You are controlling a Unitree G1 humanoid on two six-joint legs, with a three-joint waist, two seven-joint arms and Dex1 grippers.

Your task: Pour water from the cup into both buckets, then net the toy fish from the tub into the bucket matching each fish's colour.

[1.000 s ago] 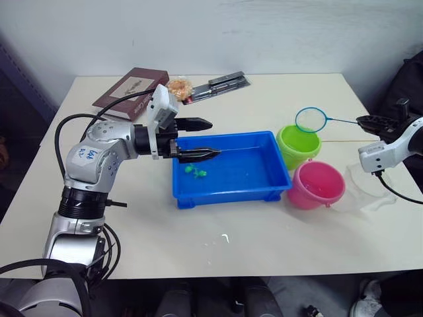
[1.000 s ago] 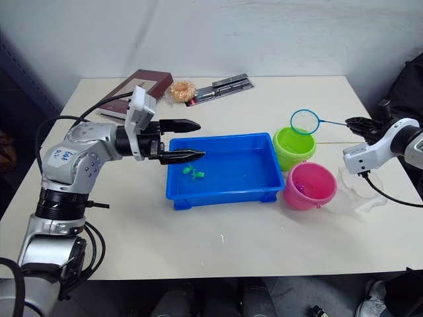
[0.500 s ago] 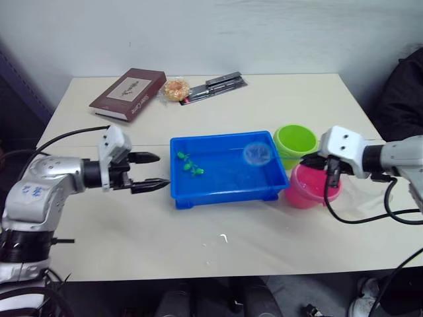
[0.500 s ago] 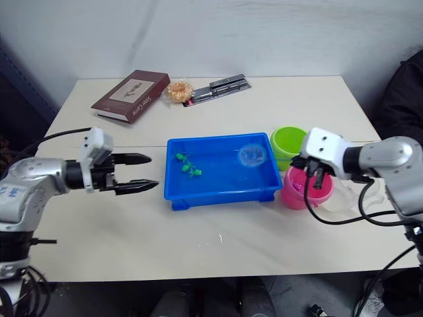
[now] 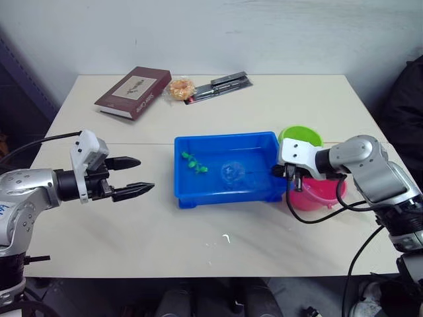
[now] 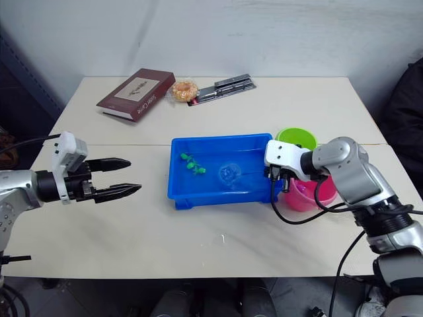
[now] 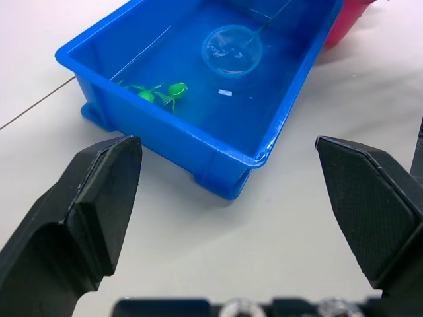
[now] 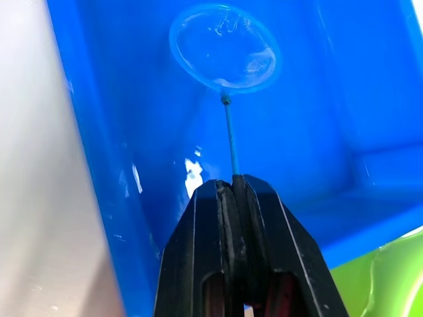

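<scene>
The blue tub [image 5: 225, 138] sits mid-table holding water. Two or three green toy fish [image 5: 195, 163] lie near its left end. The net [image 5: 231, 173] has its hoop low inside the tub, right of the fish and apart from them. My right gripper [image 5: 291, 174] is shut on the net's thin handle [image 8: 229, 139] at the tub's right end. The lime green bucket [image 5: 301, 135] and the pink bucket [image 5: 325, 195] stand just right of the tub, partly behind my right arm. My left gripper [image 5: 145, 174] is open over bare table left of the tub. The cup is out of view.
At the back left of the table lie a maroon book [image 5: 132, 92], a bagged snack [image 5: 178, 87] and a dark flat packet [image 5: 221, 84]. The table's front edge runs well in front of the tub.
My right gripper swung the net from above the green bucket down into the tub, then left toward its middle. My left gripper drew back from the tub's left rim to high above the table.
</scene>
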